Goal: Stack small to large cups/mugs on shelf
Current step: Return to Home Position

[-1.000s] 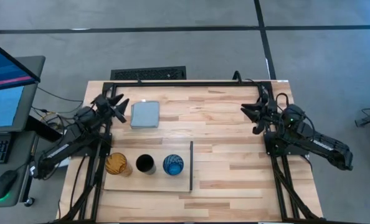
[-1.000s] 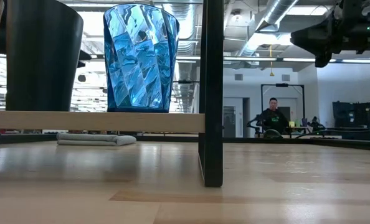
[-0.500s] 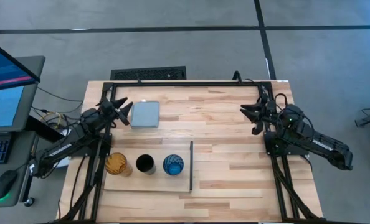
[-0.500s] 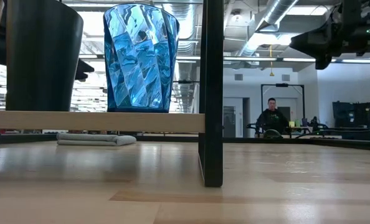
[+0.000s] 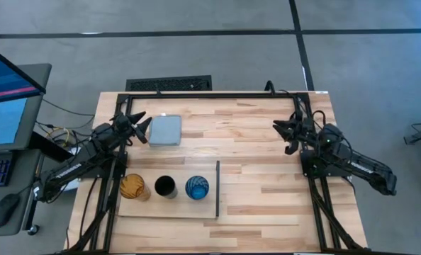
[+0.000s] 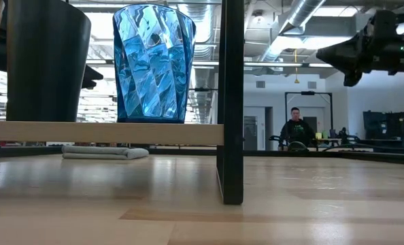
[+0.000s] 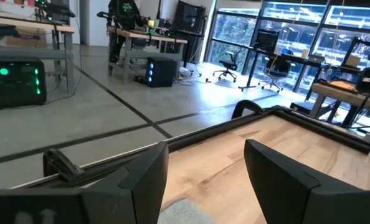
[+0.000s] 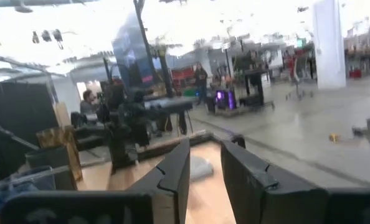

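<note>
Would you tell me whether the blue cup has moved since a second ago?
No: the blue cup sits as close as before to the black strip of the shelf.

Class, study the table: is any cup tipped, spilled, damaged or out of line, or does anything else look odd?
Nothing stands out. The amber cup, black cup and blue cup stand upright in a straight row on the shelf; the grey pad lies flat near the left gripper, and the right gripper hangs clear, both open.

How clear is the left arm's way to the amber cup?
Probably clear, yes: the left gripper hangs open beside the grey-blue pad, the amber cup stands at the shelf end nearest that arm, and nothing stands between them.
</note>
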Robot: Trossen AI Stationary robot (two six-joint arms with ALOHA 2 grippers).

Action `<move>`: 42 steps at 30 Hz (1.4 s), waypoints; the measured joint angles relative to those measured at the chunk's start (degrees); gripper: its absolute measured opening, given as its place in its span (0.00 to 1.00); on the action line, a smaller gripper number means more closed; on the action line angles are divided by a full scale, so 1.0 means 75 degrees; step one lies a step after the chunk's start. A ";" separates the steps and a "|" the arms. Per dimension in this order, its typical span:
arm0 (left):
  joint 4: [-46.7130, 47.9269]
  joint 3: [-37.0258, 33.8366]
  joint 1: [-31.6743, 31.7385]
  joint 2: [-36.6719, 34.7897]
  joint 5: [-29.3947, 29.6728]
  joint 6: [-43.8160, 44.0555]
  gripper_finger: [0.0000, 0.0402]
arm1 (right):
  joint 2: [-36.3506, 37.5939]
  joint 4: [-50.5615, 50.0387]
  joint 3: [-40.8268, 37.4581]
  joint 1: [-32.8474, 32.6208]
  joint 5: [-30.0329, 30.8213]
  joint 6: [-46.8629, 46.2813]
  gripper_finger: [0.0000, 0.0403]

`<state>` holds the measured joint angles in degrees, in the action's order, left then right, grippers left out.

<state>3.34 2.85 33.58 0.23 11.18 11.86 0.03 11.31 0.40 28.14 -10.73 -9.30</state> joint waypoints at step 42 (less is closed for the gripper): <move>0.0028 0.0000 0.0000 0.0003 -0.0009 -0.0210 0.51 | -0.0047 -0.1288 -0.0009 0.0000 0.0665 -0.0708 0.28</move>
<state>3.55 2.85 33.58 0.25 11.11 10.28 -0.32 1.65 0.34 28.14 -5.74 -14.61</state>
